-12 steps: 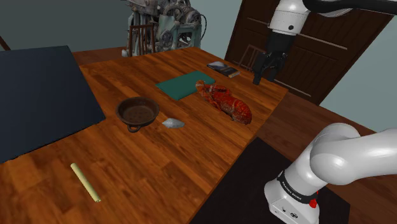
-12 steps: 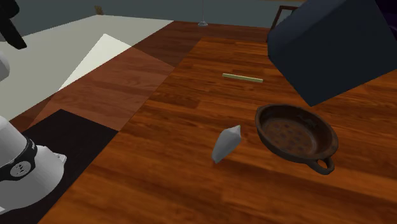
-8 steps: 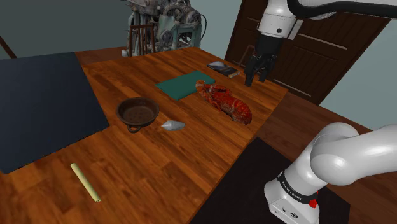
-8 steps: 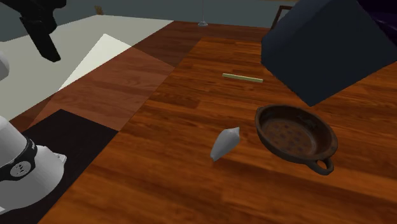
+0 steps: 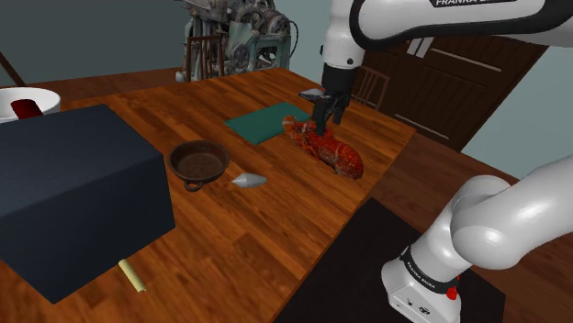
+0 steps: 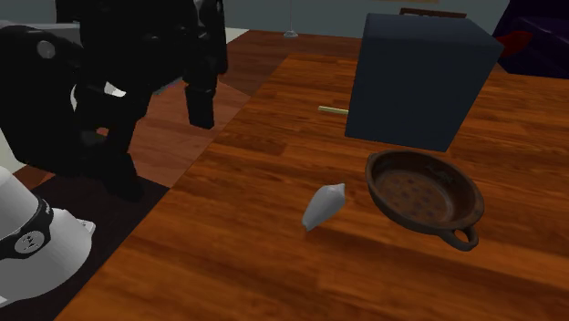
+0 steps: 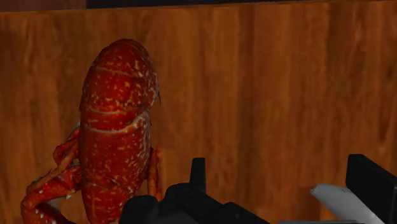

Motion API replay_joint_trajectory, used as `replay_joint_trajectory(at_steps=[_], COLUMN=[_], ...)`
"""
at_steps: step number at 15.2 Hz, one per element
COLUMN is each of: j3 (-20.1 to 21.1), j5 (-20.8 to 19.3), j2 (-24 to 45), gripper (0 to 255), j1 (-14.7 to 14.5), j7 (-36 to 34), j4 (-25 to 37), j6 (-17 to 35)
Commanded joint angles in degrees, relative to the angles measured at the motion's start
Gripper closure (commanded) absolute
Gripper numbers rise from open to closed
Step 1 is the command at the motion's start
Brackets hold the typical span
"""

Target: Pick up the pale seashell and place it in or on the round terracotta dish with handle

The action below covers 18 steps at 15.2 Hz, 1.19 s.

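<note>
The pale seashell point(image 5: 249, 181) lies on the wooden table, a short way from the round brown dish with handle point(image 5: 198, 162). In the second exterior view the seashell point(image 6: 324, 206) sits just left of the dish point(image 6: 422, 196), apart from it. My black gripper point(image 5: 323, 117) hangs open over the head end of a red lobster point(image 5: 334, 153), well to the right of the shell in the shoulder view. It looms large and dark at the second exterior view's upper left point(image 6: 202, 102). In the wrist view the gripper point(image 7: 283, 167) holds nothing, with the lobster point(image 7: 118, 127) beside it.
A big dark blue box point(image 5: 69, 197) stands on the table at the shoulder view's left, covering one end of a pale green stick point(image 5: 134, 276). A green mat point(image 5: 264, 122) lies behind the lobster. A white bowl point(image 5: 20, 101) shows at the far left.
The arm has swung to the shoulder view's left and come down over the lobster. The dark blue box has shifted, now covering part of the stick. The shell turned slightly.
</note>
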<state>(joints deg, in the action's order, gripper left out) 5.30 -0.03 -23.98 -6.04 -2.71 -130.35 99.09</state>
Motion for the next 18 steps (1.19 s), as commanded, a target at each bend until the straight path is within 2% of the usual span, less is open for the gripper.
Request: replay_joint_trajectory(at_steps=[1, 9, 18], j3=[1.15, 6.02, 10.22], j5=[-0.8, -5.54, -13.96], j2=[4.21, 19.85, 37.22], gripper=[0, 0, 0], j1=[-0.9, -4.48, -9.62], j7=[1.03, 3.33, 4.39], j4=[1.41, 8.95, 19.61], j6=[2.49, 8.85, 12.48])
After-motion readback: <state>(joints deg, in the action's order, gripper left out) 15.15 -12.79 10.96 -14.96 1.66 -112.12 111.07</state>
